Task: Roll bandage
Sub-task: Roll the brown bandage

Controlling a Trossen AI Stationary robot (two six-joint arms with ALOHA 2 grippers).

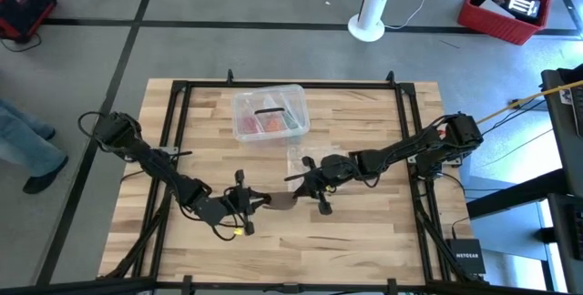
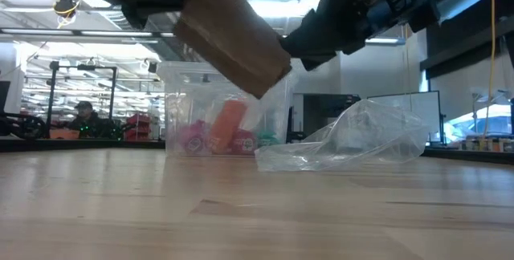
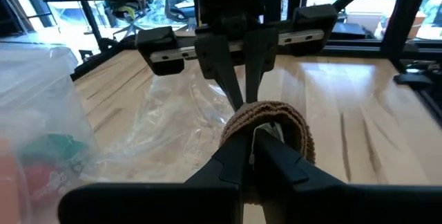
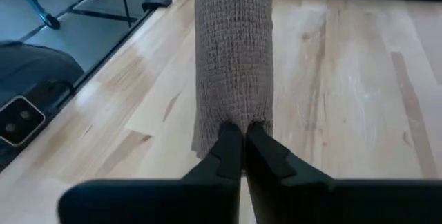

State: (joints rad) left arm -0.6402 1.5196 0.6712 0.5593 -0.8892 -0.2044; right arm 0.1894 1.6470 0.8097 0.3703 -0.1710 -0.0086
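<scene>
Bandage (image 1: 281, 201) held off table mid-centre, stretched taut for rolling. Left gripper (image 3: 254, 135) pinched shut on one end; right gripper (image 4: 243, 135) clamped shut on other.

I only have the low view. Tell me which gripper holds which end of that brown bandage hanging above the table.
Observer: From above, the left gripper holds the bandage's left end; the right gripper holds its right end.
Operator: Confirm the right one is shut.
Observer: Its wrist view shows the fingers pinched together on the bandage's edge.
Operator: Now the left.
Observer: Its wrist view shows the fingers clamped on a looped, curled end.
</scene>
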